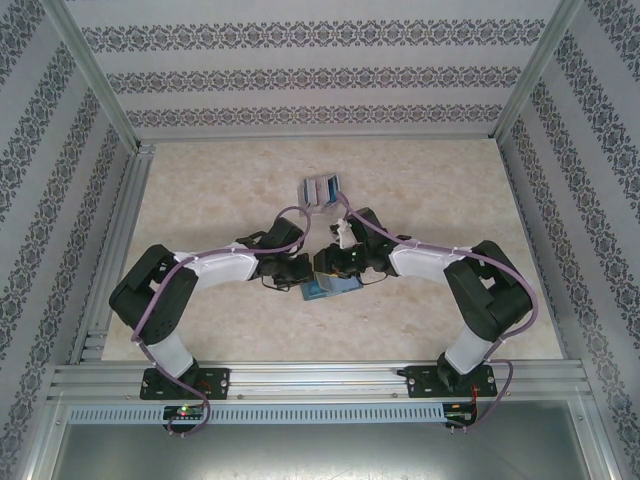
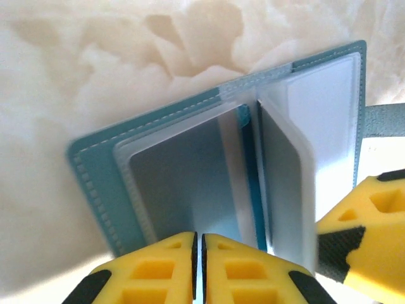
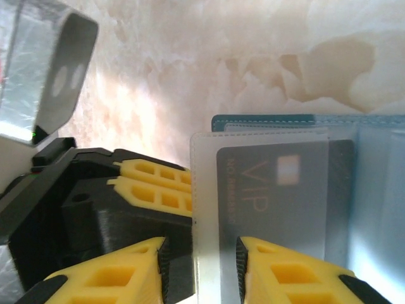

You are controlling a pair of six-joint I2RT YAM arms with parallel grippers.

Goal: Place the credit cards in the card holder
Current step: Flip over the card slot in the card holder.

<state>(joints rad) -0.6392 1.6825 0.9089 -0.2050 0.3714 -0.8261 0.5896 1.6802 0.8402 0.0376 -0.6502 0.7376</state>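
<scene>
left gripper (image 2: 198, 239) — fingers near-closed | right gripper (image 3: 201, 247) — fingers narrowly apart, seemingly propping card holder (image 2: 95, 183) sleeve (image 2: 308, 158)

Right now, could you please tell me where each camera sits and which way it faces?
Top external: above and behind the bases, looking down on the table, the credit cards and the card holder; left arm and right arm show.
Left wrist: on the left arm, looking past the left hand onto the card holder's open sleeves.
Right wrist: on the right arm, looking past the right hand at a sleeved VIP card.
Shared: both wrist views show the card holder and the other hand.
</scene>
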